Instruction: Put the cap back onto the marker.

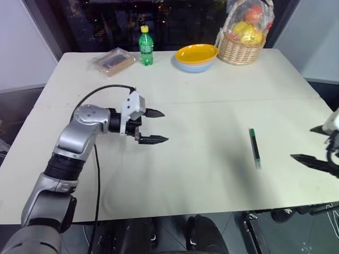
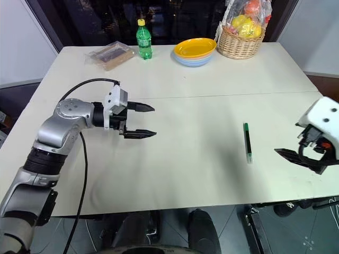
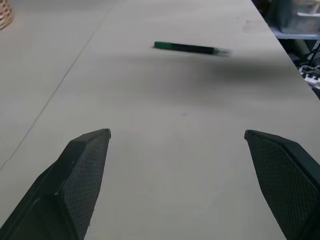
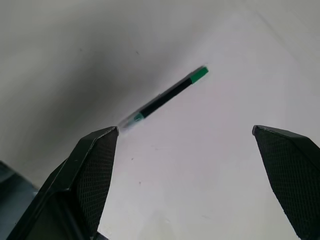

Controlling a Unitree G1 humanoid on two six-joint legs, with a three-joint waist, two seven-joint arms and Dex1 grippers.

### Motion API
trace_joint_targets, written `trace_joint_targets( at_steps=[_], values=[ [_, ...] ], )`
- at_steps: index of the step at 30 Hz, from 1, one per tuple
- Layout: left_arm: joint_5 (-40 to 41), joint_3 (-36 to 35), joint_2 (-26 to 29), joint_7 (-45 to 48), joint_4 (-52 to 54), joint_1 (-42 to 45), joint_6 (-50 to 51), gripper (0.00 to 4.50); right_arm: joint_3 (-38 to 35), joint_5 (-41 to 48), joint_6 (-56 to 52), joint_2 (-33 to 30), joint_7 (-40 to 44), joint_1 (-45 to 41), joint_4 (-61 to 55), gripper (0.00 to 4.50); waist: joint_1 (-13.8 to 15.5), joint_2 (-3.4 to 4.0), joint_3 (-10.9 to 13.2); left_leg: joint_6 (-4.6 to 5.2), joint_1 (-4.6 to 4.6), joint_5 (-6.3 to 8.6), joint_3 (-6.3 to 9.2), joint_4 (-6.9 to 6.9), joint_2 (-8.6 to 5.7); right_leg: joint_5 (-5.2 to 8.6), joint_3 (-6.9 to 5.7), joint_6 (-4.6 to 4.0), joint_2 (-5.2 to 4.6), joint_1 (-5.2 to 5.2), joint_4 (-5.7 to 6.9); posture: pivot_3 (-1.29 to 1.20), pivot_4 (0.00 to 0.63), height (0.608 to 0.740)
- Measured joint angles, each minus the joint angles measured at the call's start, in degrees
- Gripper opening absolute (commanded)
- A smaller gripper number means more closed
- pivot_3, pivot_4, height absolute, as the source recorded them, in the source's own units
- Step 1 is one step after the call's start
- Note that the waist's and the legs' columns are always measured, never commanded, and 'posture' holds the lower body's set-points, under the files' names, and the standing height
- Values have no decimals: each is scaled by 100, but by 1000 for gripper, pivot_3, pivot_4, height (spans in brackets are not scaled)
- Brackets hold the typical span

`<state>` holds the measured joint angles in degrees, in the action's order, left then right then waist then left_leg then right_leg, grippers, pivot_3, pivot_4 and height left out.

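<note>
The left gripper (image 1: 157,126), two black tapered fingers on a white and silver wrist, hangs over the left half of the tabletop with its fingers spread wide apart and nothing between them. It points sideways across the table towards the right edge. A black cable loops from its wrist back along the silver arm.

The right gripper (image 2: 302,159), the same black pair under a white housing, hangs over the tabletop, just inside the right edge. Its fingers are also wide apart and empty.

The marker (image 1: 255,147), a thin dark pen with a green cap (image 1: 252,132) on its far end and a pale, clear-looking piece at its near end, lies flat on the right half of the cream tabletop (image 1: 201,159). It runs roughly front to back, closer to the middle than to the right edge, and well apart from both grippers. From the right wrist it shows lying between the two spread fingers, further out on the table. Whether the green end is a loose cap pushed on or part of the barrel I cannot tell.

Along the far edge stand a green plastic bottle with a yellow lid (image 1: 145,46), a yellow bowl stacked on a blue one (image 1: 196,56), a wicker basket of wrapped fruit (image 1: 243,37) towards the far right corner, and a flat clear packet (image 1: 112,61) towards the far left corner.
</note>
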<state>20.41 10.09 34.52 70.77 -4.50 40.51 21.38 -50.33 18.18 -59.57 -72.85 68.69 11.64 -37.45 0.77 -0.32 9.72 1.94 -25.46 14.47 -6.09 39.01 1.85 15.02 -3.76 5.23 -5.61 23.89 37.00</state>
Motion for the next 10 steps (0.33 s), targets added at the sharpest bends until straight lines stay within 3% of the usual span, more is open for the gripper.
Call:
trace_joint_targets(
  at_steps=[10],
  values=[
    [-93, 0, -96, 26, -108, 32, -88, 4500, -108, 16, -14, -17, 317, -13, -109, 4448, 2, 0, 0, 0, 0, 0, 1, 0, 0, 0, 1, -2, -4, 0, 0, 0, 150, 740]
  ],
)
